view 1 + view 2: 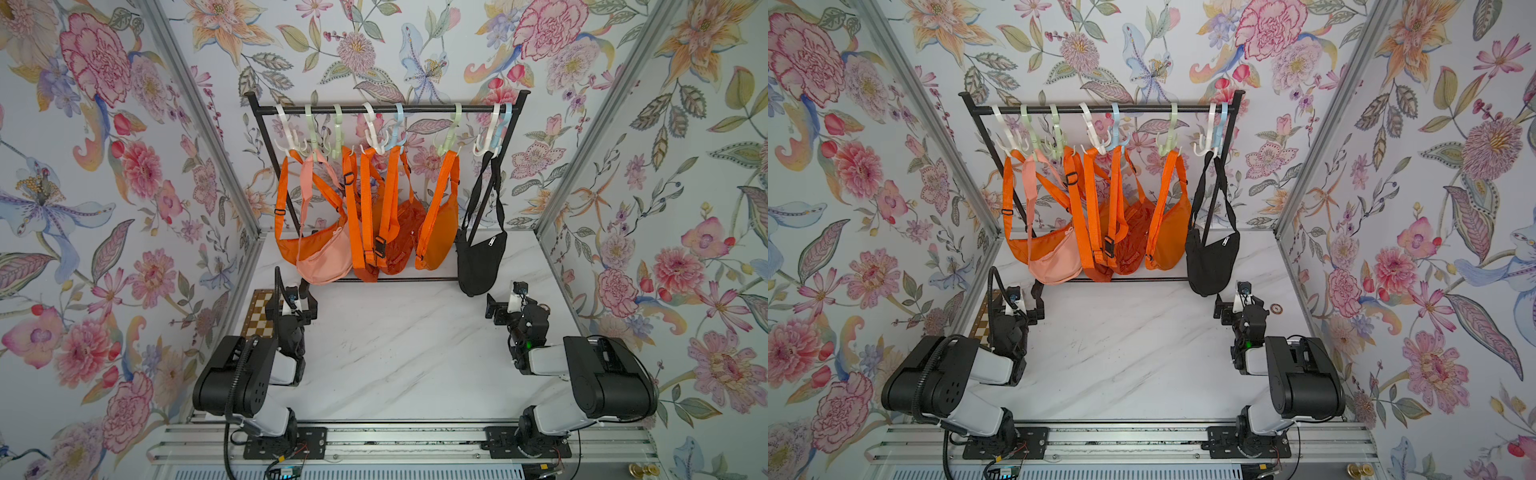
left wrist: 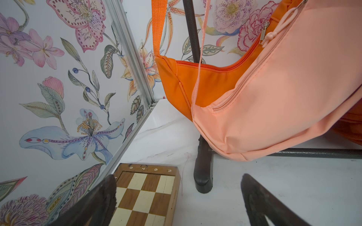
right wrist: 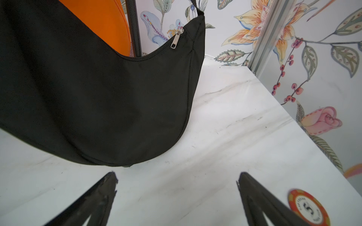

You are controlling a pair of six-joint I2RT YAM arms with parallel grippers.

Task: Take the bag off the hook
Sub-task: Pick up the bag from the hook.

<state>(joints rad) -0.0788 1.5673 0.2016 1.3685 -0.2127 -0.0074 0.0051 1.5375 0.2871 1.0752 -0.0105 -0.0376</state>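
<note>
On the rail's [image 1: 415,109] right-end hook [image 1: 487,139], the black bag [image 1: 478,262] hangs untouched. Both pairs of jaws stand wide and empty above the tabletop [image 1: 395,353]. Approach step: next, reach up and lift its strap [image 1: 499,195] over the hook's tip.

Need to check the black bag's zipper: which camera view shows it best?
The right wrist view: the black bag hangs close up, with the zipper pull and teeth sharp. Both top views show the pull only as a tiny glint. The left wrist view misses the bag.
</note>
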